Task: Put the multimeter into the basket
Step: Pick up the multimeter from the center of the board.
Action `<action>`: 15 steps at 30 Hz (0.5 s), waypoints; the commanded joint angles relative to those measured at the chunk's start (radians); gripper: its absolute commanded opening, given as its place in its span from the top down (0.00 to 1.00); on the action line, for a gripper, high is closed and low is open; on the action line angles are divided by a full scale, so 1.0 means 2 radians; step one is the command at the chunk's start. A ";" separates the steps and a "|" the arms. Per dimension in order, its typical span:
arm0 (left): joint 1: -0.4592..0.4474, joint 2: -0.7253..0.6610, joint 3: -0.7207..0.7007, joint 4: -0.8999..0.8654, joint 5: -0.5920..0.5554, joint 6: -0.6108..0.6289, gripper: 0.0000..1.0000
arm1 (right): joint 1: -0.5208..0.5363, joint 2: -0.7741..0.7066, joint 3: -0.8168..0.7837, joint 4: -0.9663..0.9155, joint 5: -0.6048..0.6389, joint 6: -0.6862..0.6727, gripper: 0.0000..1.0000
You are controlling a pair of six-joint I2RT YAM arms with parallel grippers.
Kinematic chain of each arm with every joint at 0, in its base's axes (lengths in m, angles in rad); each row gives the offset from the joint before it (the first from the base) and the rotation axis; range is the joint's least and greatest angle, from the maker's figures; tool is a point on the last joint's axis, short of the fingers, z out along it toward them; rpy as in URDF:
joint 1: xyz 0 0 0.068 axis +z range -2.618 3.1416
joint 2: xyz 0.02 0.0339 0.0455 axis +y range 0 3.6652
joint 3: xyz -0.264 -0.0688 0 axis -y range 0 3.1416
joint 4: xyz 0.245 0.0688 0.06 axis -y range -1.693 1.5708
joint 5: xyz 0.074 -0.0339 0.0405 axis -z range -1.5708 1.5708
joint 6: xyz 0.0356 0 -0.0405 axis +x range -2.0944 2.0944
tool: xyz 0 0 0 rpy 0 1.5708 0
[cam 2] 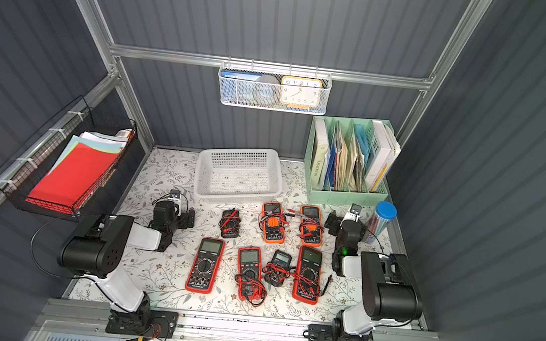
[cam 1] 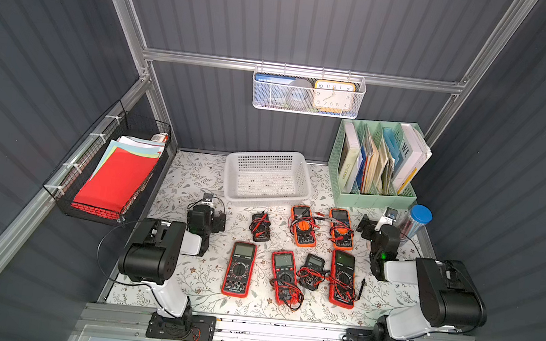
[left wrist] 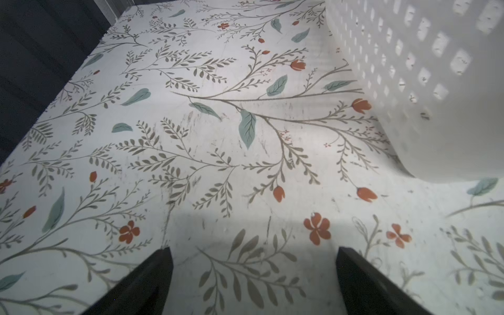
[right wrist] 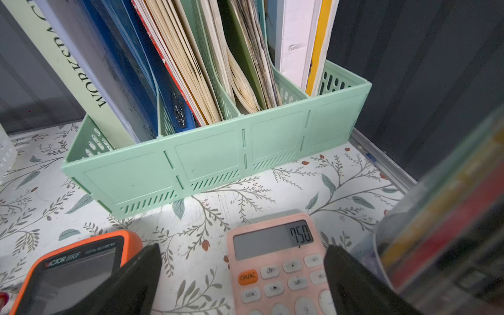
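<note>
1. Hands: the left hand (left wrist: 252,249) is spread and empty over bare surface (left wrist: 191,136), at 9 o'clock of the layout. The right hand (right wrist: 242,246) is spread wide too and holds nothing, at 3 o'clock, with a calculator (right wrist: 275,267) below its fingers.
2. Seven meters (cam 1: 238,269) lie flat on the surface between the hands. None is in the basket (cam 1: 265,165), which sits empty at 12 o'clock, apart from them.
3. No grasp has begun, so the step is the reach. The task names no particular meter. The orange meter (cam 1: 340,242), at 9 o'clock of the right hand, looks nearest.
4. To do it well, close across the meter's narrow sides at mid-body and trap the leads (cam 1: 336,228) wound on it so none trails. Avoid the calculator and the jar (cam 1: 418,219) at the hand's 3 o'clock.
5. Lift clear of the rim, carry toward 11 o'clock, then lower into the basket before letting go.
6. Writing:
   - The orange meter (right wrist: 73,272) reads "VICTOR 890F" and "DIGITAL MULTIMETER".
   - The calculator shows "750", with keys "ON/AC" and "MRC".
   - A book (right wrist: 81,68) in the rack (right wrist: 207,163) reads "WORKSPACE".
   - In a top view, another cover (cam 1: 406,148) shows "WE".
   - Labels on the red meters are too small to read.
</note>
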State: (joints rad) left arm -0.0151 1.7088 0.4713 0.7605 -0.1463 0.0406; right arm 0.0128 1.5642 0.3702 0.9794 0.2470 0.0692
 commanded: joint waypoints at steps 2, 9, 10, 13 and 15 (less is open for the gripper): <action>0.001 0.006 -0.001 -0.002 -0.002 0.007 0.01 | 0.001 0.003 -0.004 0.008 -0.002 -0.002 0.01; 0.001 0.005 0.000 -0.010 0.015 0.002 0.01 | 0.000 0.004 -0.001 0.001 -0.001 0.002 0.01; 0.001 0.005 0.001 -0.013 0.015 0.000 0.01 | 0.000 0.003 -0.001 -0.001 -0.002 0.003 0.01; 0.001 0.005 0.001 -0.012 0.016 0.000 0.01 | -0.001 0.004 0.000 -0.002 -0.002 0.004 0.01; 0.001 0.005 0.001 -0.012 0.016 0.000 0.01 | -0.001 0.003 0.000 -0.002 -0.003 0.004 0.01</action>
State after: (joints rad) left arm -0.0151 1.7088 0.4713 0.7589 -0.1276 0.0402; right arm 0.0128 1.5642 0.3702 0.9783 0.2470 0.0696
